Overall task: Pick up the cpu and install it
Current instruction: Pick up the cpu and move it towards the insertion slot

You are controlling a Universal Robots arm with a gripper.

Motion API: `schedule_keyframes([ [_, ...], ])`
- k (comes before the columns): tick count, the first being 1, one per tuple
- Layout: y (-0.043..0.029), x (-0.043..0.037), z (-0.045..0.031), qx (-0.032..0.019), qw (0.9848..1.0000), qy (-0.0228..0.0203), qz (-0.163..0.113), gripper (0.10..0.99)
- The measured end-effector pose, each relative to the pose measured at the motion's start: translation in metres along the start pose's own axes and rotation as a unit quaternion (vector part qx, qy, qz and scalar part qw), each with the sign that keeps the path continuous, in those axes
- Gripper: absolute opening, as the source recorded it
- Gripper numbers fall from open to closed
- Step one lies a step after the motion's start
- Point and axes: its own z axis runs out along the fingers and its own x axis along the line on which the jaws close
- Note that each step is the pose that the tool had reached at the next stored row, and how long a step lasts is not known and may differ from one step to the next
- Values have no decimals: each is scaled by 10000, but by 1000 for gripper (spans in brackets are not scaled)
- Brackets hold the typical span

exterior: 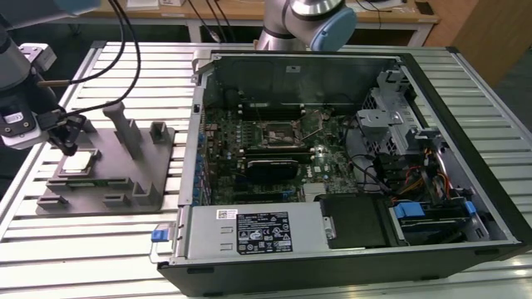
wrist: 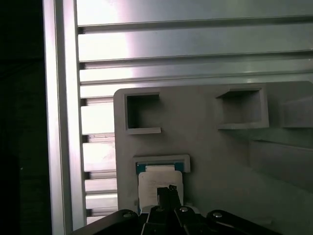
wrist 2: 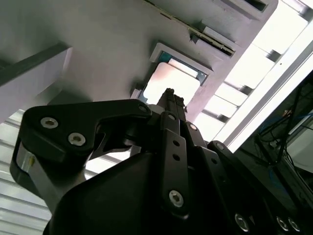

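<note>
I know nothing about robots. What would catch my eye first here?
The big open computer case, its circuit board bare, sits in the middle of the exterior view. On that view's left, the robot's black hand hovers just over the small silvery cpu resting in a grey fixture.

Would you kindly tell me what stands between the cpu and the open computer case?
In the exterior view, the upright posts of the grey fixture stand between the cpu and the computer case; the cpu rests on that same fixture.
</note>
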Motion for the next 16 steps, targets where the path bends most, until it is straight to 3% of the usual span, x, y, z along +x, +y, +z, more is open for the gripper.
schedule_keyframes([
  [8, -7, 20, 139, 2, 10000, 10, 1, 106],
  [16, -30, 20, 191, 13, 10000, 14, 1, 106],
])
